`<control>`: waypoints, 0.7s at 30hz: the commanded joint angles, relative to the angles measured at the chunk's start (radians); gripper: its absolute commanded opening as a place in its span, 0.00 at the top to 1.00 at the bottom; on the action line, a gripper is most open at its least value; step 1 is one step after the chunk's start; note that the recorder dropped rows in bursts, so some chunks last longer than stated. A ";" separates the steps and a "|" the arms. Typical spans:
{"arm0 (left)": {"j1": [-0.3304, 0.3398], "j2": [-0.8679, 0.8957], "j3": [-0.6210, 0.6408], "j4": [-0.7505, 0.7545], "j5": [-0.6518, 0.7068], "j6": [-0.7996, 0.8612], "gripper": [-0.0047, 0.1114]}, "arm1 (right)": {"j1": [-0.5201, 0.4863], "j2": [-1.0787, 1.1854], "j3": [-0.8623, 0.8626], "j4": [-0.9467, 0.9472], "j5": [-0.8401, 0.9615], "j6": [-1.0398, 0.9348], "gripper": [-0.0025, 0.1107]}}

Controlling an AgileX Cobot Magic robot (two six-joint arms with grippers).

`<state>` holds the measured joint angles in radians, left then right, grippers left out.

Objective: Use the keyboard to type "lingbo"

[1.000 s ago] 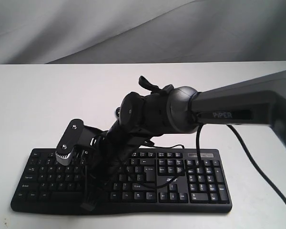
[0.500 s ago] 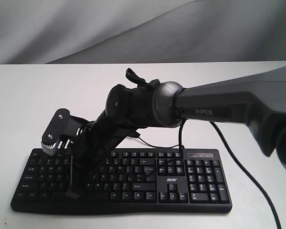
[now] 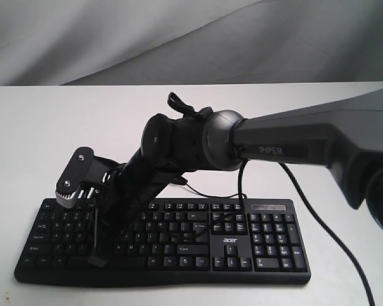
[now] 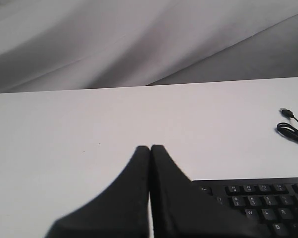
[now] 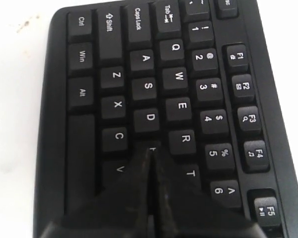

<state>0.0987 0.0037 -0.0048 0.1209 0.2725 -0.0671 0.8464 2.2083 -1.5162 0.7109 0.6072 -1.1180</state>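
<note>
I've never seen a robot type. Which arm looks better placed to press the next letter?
Probably the right. The right claw, shut, hangs over the keyboard, tip by the D, R and C keys. The left claw, also shut, is over the table, off the keyboard's corner.

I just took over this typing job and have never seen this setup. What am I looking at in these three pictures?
This is a robot with two arms, each ending in two fingers. The wide picture comes from a camera off the arms: the right arm reaches across a black keyboard on a white table. The other two pictures come from cameras on the wrists, looking along the fingers. The right fingers are pressed together, holding nothing, their tips over the letter keys near D and R. The left fingers are also shut and empty, over the table beside the keyboard's corner. The keyboard's cable lies on the table.
</note>
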 commanded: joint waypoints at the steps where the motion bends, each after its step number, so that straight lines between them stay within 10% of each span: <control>1: 0.001 -0.004 0.005 -0.004 -0.007 -0.002 0.96 | 0.001 -0.003 -0.004 -0.004 0.006 0.007 0.98; 21: 0.001 -0.004 0.005 -0.004 -0.007 -0.002 0.96 | 0.001 0.023 -0.004 -0.012 0.004 0.013 0.98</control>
<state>0.0987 0.0037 -0.0048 0.1209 0.2725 -0.0671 0.8464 2.2261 -1.5168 0.7032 0.6072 -1.1062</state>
